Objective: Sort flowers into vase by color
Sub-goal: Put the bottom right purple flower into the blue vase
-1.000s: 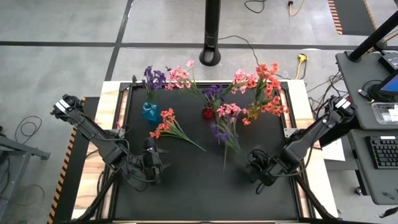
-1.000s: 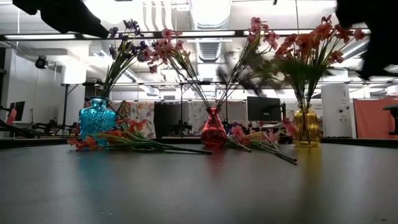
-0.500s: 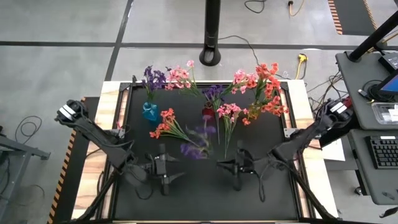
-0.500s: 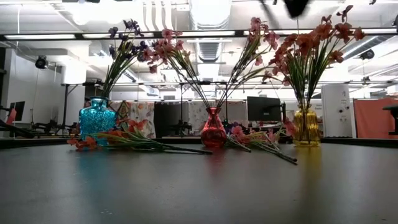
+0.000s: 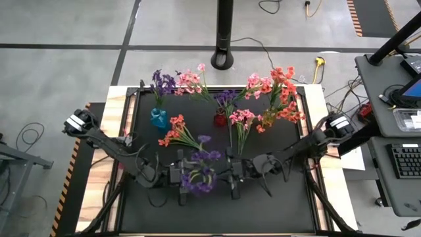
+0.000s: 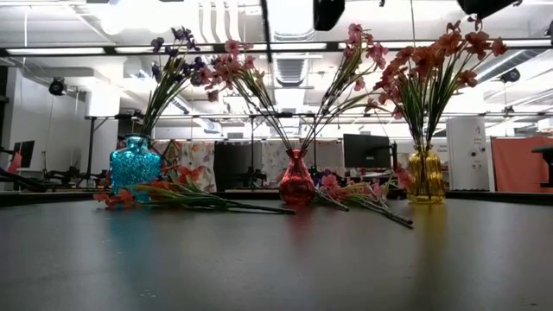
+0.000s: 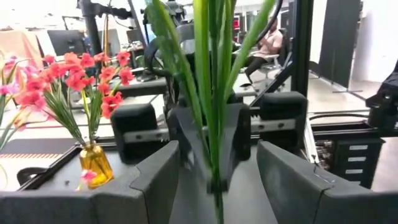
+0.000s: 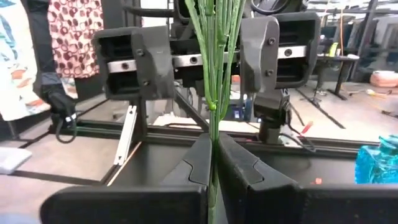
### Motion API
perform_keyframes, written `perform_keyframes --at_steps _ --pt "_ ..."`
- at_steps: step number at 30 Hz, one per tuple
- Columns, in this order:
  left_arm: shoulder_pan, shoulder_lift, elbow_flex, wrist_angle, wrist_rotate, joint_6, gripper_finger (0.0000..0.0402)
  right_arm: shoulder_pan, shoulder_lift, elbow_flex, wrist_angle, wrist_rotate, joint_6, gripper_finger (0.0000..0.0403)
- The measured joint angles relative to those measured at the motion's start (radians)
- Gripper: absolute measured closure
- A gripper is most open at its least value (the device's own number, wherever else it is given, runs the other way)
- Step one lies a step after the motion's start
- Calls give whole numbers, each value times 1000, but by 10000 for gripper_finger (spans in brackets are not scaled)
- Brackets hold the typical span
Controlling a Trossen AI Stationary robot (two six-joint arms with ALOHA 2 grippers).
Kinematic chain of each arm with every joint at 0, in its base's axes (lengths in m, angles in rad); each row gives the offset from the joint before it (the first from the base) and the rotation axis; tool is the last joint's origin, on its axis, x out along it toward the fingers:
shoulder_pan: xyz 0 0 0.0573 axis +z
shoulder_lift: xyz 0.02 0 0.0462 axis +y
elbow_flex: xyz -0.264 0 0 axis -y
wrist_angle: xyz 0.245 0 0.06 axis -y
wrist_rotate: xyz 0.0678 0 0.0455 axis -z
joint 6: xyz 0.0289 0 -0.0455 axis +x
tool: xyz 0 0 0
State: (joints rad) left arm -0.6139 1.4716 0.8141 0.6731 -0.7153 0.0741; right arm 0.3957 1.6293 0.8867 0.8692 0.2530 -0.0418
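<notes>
A purple flower spray (image 5: pixel 200 171) stands upright in the air over the table's near middle, between my two grippers. My right gripper (image 5: pixel 228 176) (image 8: pixel 213 160) is shut on its green stem. My left gripper (image 5: pixel 186 178) (image 7: pixel 216 177) faces it from the left and is open, one finger on each side of the stem (image 7: pixel 214 118), touching nothing. An orange-red spray (image 5: pixel 176 131) and a pink spray (image 5: pixel 241 125) lie flat on the mat. Behind them stand the blue vase (image 5: pixel 158 119), the red vase (image 5: pixel 220 119) and the yellow vase (image 6: pixel 424 177), each holding flowers. My right gripper pinches the purple spray's stem bundle (image 8: pixel 214 127) between its two fingers, low on the stems. The fingers come level from the table's right and lie across the stems. The spray is lifted clear and upright, blossoms on top, with a short stem end below the fingers.
The three vases line the far part of the black mat (image 5: pixel 276 210), and their flowers spread wide above them. Two loose sprays lie just in front of the vases, and a third, purple, lies beside the red vase. Bare mat lies near the table's near edge. A black pole (image 5: pixel 223 39) stands beyond the far edge.
My right gripper has carried the purple spray from the table's right toward its middle, and the blossoms have swung leftward with it. My left gripper has moved right toward the middle and now faces the right gripper, its fingers either side of the stem.
</notes>
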Motion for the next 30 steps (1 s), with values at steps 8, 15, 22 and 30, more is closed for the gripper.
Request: perform_keyframes --at_steps 8,15,22,30 --pt "13 15 38 3 -3 82 263 -10 15 15 -7 0 -60 390" --pt "28 5 38 0 -8 93 386 -14 10 15 -24 6 -64 390" --pt "51 -4 36 -3 -5 87 394 -17 7 26 -77 18 -29 348" --pt "42 -35 36 -37 -98 80 400 -16 -41 29 -138 116 4 233"
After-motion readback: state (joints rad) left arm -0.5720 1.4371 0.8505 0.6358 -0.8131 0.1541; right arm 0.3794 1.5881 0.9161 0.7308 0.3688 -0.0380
